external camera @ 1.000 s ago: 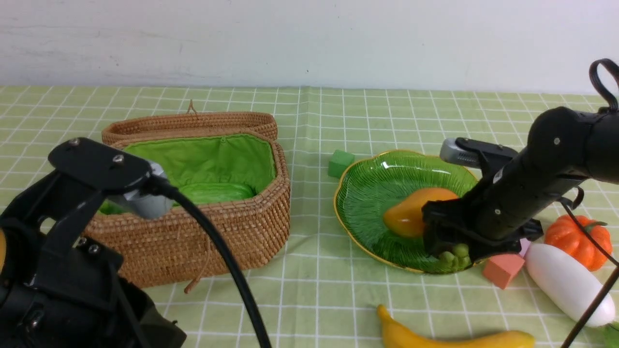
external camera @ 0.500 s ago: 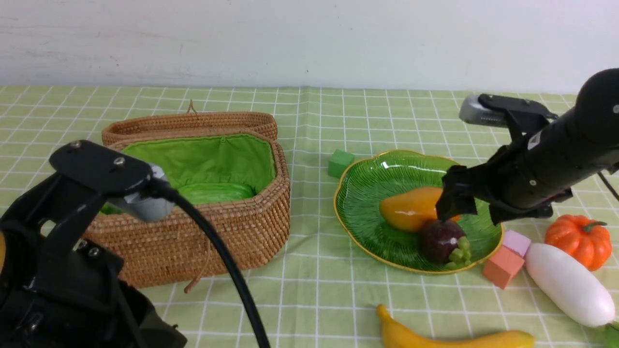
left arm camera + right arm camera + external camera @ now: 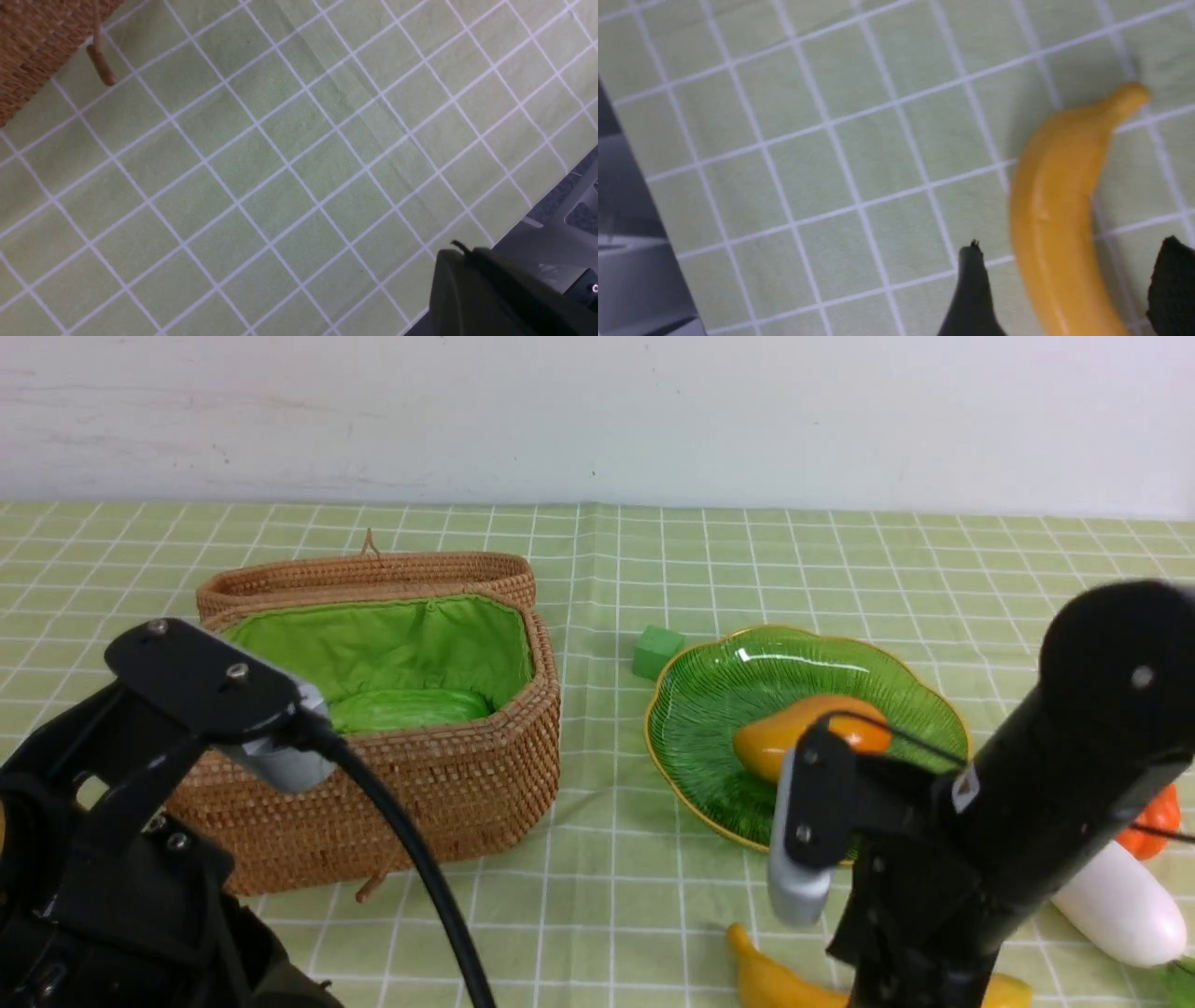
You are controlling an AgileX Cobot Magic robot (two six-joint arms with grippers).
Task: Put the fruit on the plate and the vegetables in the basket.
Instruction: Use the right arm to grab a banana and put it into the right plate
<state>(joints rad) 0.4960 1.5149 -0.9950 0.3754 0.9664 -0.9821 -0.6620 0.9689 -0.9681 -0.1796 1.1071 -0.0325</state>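
R end effector [image 3: 1070, 249] released, fingers flanking banana [image 3: 1052, 200]; L end effector [image 3: 465, 275] clenched; R arm [image 3: 1027, 803] hides plate [image 3: 709, 658] front.

The left arm [image 3: 140, 821] sits folded low at the near left, its wrist link raised. The left gripper [image 3: 460, 266] is closed, its fingers showing as one dark mass. The right arm [image 3: 1074, 747] slopes steeply down toward the near edge, and the right gripper [image 3: 1071, 242] points downward with its jaws set wide apart.
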